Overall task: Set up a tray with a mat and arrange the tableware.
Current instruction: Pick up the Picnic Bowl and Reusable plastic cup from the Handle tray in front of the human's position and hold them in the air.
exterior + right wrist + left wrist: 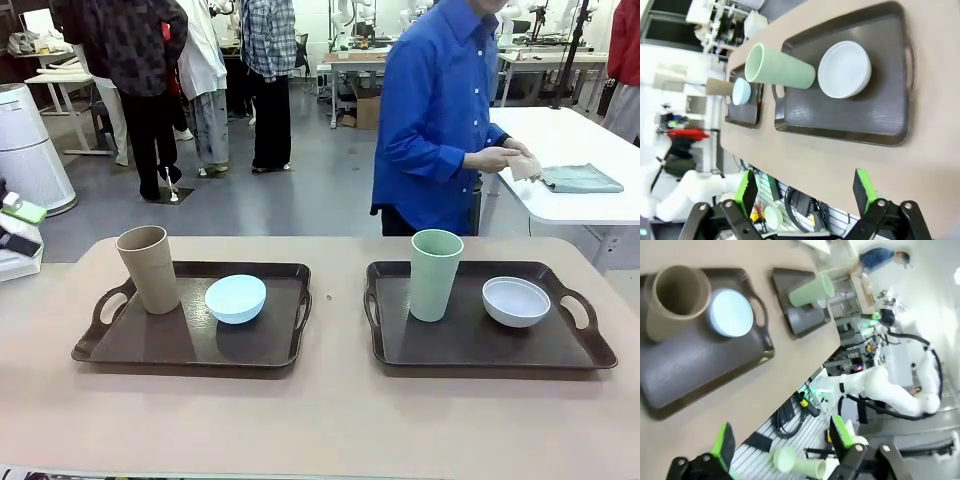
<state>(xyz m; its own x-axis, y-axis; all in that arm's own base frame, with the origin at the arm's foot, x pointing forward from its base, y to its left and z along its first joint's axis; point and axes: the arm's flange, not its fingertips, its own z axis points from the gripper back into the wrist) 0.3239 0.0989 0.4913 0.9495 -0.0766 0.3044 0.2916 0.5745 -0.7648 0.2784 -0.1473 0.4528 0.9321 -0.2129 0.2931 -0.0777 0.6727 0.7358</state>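
I am watching two trays lying side by side on the desk [320,420], apart from each other. On the left tray [150,352] the left cup [148,268] is standing upright at the left, with the left bowl [236,298] sitting just beside it on the right. On the right tray [460,352] the right cup [436,274] is standing left of the right bowl [516,301] (a gap between them). A person [440,110] is standing behind the desk.

tan cup [148,270]: no legible print
green cup [436,275]: no legible print
blue bowl [236,298]: no legible print
white bowl [516,301]: no legible print
left tray [180,345]: no legible print
right tray [470,350]: no legible print
background: too small or blurred to read
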